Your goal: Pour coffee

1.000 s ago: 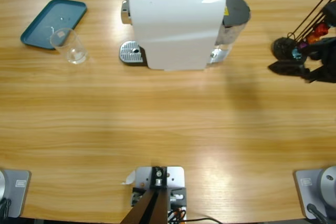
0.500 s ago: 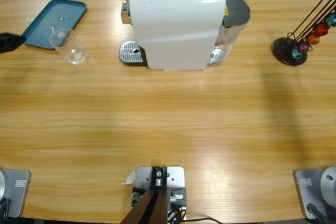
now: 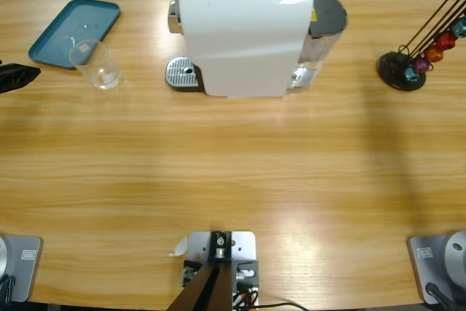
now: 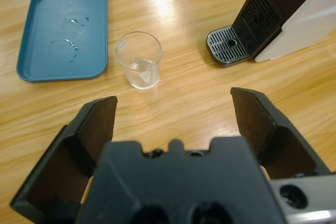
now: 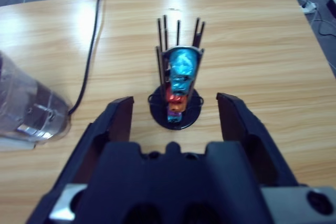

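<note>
Wooden surface [image 3: 218,165] | left gripper [image 4: 173,108] jaws spread wide, empty, short of glass [image 4: 139,66] | glass beside tray [image 4: 42,35] | right gripper [image 5: 176,111] released, facing capsule rack [image 5: 178,90] | straddle glass squarely, grip gently.

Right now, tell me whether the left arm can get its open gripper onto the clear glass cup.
Probably yes. The left gripper has its jaws spread wide, aimed at the clear glass cup, with only bare wooden table between them. The teal tray lies off to one side.
</note>
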